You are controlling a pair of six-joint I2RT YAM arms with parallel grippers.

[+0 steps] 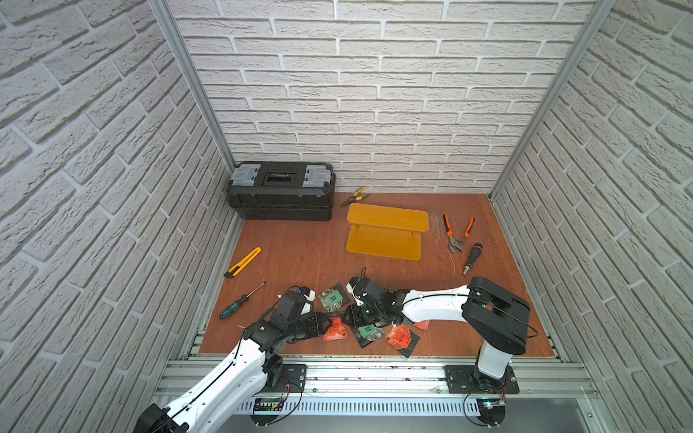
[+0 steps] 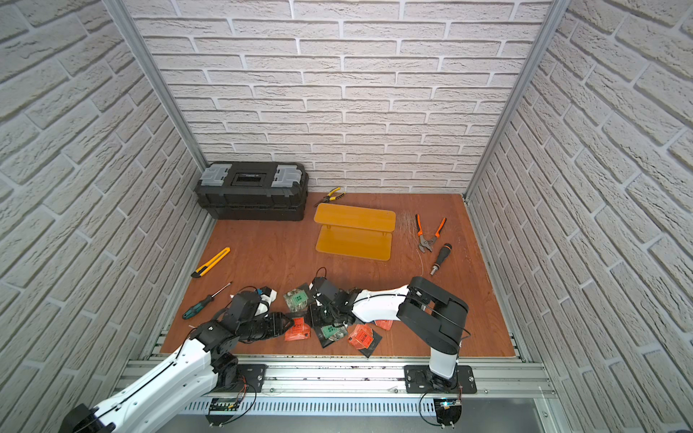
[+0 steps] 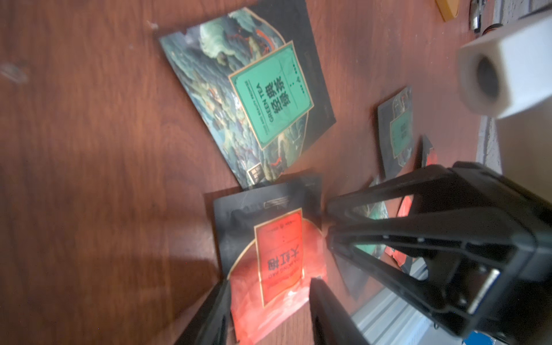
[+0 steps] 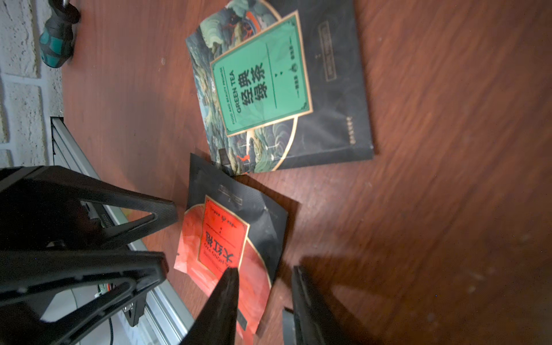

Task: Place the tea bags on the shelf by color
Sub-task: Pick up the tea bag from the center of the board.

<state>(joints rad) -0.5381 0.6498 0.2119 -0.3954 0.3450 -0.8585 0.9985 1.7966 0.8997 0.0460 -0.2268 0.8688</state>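
Left gripper [image 3: 270, 280] half-spread, holding nothing, jaws straddling near edge of red tea bag [image 3: 277, 257]; bag lies flat dead ahead, well on robot's side of shelf [image 1: 386, 223]. Right gripper [image 4: 265, 268] equally close, parted, empty.

It was a robot test cell dressed as a workshop. Brick-patterned panels [image 1: 375, 93] stood in bare aluminium posts [image 1: 195, 86] around a reddish wooden surface [image 1: 300, 247]. A black toolbox [image 1: 280, 191], pliers [image 1: 458, 234], a screwdriver [image 1: 240, 302] and a utility knife [image 1: 243, 262] lay on it, and two robot arms [image 1: 435, 303] were bolted to a slotted metal rail [image 1: 375, 378].
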